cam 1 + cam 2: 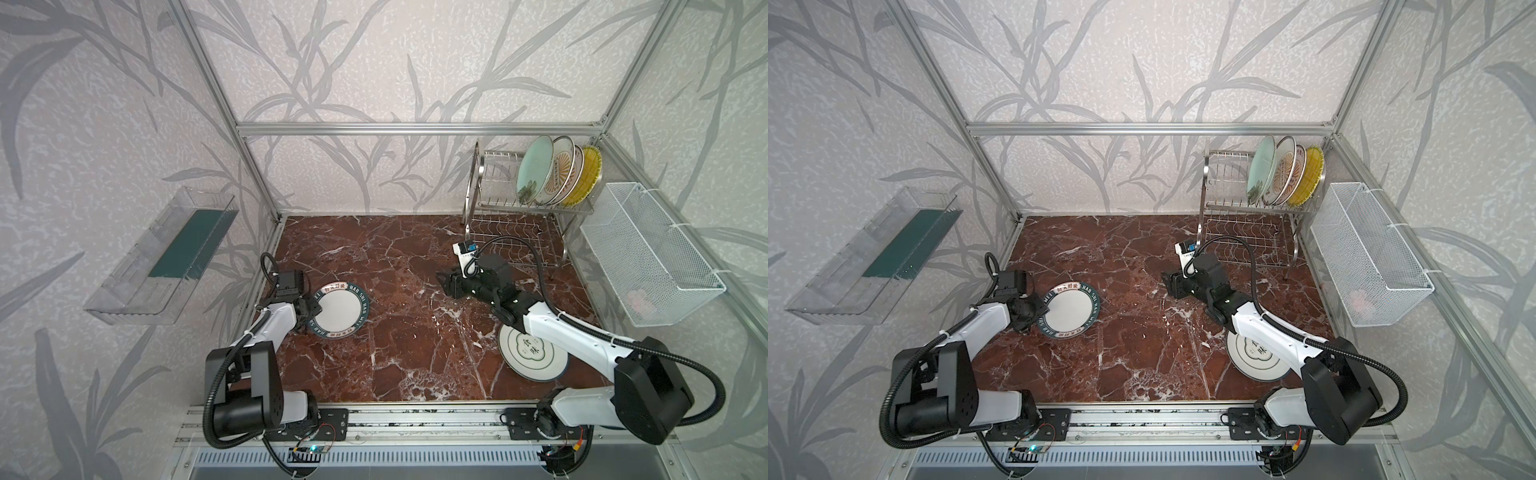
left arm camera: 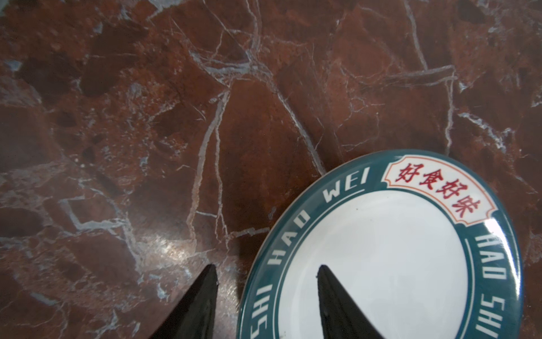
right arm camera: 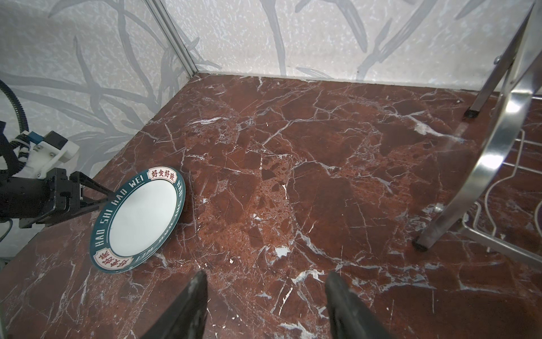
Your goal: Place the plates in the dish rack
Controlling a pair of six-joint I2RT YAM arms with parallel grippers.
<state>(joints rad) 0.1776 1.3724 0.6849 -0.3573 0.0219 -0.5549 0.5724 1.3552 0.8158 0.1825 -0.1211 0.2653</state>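
Note:
A white plate with a dark teal lettered rim (image 1: 338, 309) (image 1: 1069, 309) (image 2: 396, 249) (image 3: 140, 217) lies at the table's left. My left gripper (image 1: 318, 307) (image 1: 1042, 309) (image 2: 267, 266) is open at the plate's left edge. One finger is over the white centre and the other is outside the rim. A white plate with a green cloud emblem (image 1: 528, 353) (image 1: 1254, 361) lies at front right, partly under my right arm. My right gripper (image 1: 442, 282) (image 1: 1166, 282) (image 3: 265, 274) hangs open and empty over mid-table. The dish rack (image 1: 498, 203) (image 1: 1229, 203) (image 3: 498, 132) at back right holds several upright plates on its upper tier, the pale green one (image 1: 534, 170) at their left.
A white mesh basket (image 1: 648, 257) hangs on the right wall beside the rack. A clear plastic tray (image 1: 158, 257) is fixed to the left wall. The rack's lower wire tier (image 1: 515, 241) sits just behind my right wrist. Aluminium frame posts and wallpapered walls enclose the marble table (image 1: 415, 332).

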